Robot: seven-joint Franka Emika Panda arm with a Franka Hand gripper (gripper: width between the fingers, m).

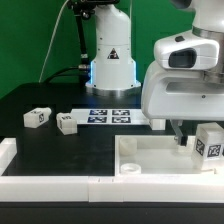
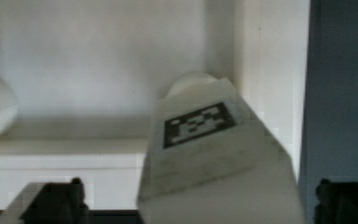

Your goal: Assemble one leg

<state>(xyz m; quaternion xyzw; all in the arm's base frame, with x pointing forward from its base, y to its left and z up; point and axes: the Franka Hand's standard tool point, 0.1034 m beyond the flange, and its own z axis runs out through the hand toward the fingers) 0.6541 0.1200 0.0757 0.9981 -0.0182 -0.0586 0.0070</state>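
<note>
A white leg (image 2: 208, 165) with a black-and-white tag stands tilted between my gripper's (image 2: 197, 205) two dark fingers (image 2: 55, 202). There is a gap on each side, so the gripper is open and does not hold it. In the exterior view this leg (image 1: 208, 143) stands at the right end of the large white tray-like part (image 1: 150, 160), just by my gripper (image 1: 184, 136). Two more legs (image 1: 38, 117) (image 1: 66, 123) lie on the black table at the exterior view's left.
The marker board (image 1: 110, 115) lies behind the tray-like part, in front of the arm's white base (image 1: 110, 60). A low white wall (image 1: 60, 185) runs along the table's front and the exterior view's left edge.
</note>
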